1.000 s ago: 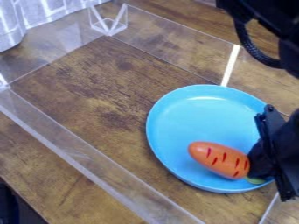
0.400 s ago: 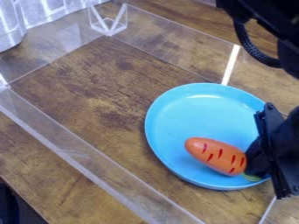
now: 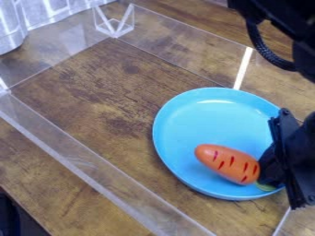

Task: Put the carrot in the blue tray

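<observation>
- Looking down from the one camera view, the blue tray (image 3: 209,138) sits on a wooden table (image 3: 99,101), toward the lower right of the picture.
- Inside the tray, near its lower right rim, the carrot (image 3: 229,163) lies on its side, its rounded orange tip pointing left and its dark stripes facing up.
- The carrot's green stem end sits at the right, mostly hidden behind the black gripper (image 3: 274,175); only a sliver of green shows at the tray's edge.
- The gripper comes in from the right edge and tilts steeply downward, its fingers meeting at the carrot's stem end.
- Its jaws are drawn together as far as they go, pinching the carrot at that leafy end.
- The carrot's body appears to rest on the tray floor, though I cannot tell whether it bears fully on it.
- Clear plastic walls (image 3: 74,157) fence the table area, with one running along the lower left and another across the top.
- A black cable (image 3: 264,46) loops down from the arm in the upper right corner.
</observation>
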Controlling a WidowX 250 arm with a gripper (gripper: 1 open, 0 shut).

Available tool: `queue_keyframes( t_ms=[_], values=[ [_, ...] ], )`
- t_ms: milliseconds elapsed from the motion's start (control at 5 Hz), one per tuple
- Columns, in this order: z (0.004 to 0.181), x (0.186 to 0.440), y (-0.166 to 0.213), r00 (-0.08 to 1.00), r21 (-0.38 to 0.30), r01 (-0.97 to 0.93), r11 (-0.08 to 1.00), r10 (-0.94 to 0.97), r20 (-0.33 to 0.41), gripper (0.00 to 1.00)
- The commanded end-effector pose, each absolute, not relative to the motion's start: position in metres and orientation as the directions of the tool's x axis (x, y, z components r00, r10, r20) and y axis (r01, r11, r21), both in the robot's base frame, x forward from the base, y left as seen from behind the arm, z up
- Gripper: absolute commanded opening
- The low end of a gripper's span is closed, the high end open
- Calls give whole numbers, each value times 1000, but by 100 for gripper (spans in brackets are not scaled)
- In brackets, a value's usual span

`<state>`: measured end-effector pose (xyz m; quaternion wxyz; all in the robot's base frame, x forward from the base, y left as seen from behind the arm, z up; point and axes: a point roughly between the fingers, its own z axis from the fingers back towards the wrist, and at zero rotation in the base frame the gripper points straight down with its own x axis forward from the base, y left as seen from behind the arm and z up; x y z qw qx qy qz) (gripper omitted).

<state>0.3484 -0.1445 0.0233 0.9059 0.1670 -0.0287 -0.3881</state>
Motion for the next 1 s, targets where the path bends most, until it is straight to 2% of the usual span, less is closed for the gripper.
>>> queue_keyframes(
  t_ms=[0, 800],
  values=[
    [46, 360, -135, 719, 340, 658, 672, -694, -21, 0],
    [58, 364, -139, 699, 345, 670, 658, -715, 5, 0]
  ],
)
